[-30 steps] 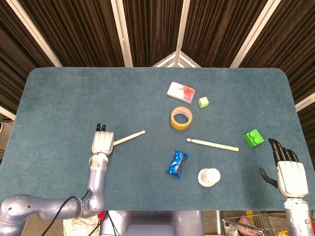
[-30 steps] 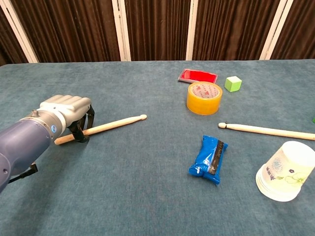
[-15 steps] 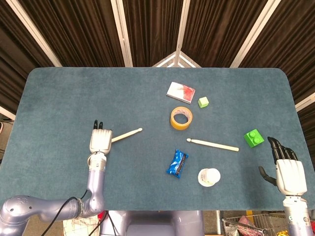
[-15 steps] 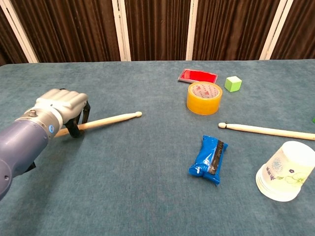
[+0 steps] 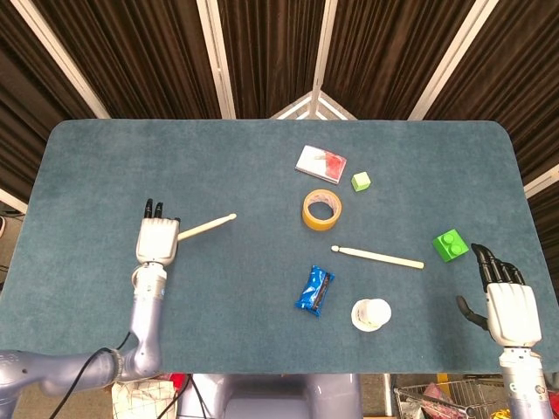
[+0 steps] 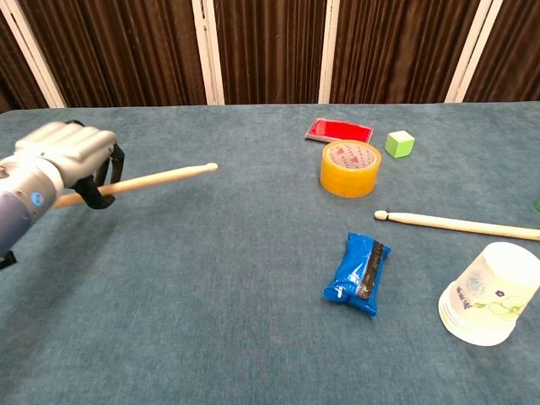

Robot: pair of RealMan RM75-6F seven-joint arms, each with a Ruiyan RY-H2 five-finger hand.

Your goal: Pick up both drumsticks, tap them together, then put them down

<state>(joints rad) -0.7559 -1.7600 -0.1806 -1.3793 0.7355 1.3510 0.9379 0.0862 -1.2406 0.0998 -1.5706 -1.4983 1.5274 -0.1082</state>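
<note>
The left hand [image 6: 69,160] grips one drumstick [image 6: 160,178] (tip pointing right). The right hand [image 5: 507,307] holds nothing, fingers apart; the second drumstick [image 5: 377,256] lies on the table [image 5: 131,166].

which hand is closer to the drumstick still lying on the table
Right. The right hand sits open just past the lying drumstick's butt end; the left hand is far across the table, gripping the other drumstick.

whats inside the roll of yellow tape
Through the hole of the yellow tape roll the head view shows only the blue table cloth; nothing sits in it. In the chest view its near wall hides most of the inside.
</note>
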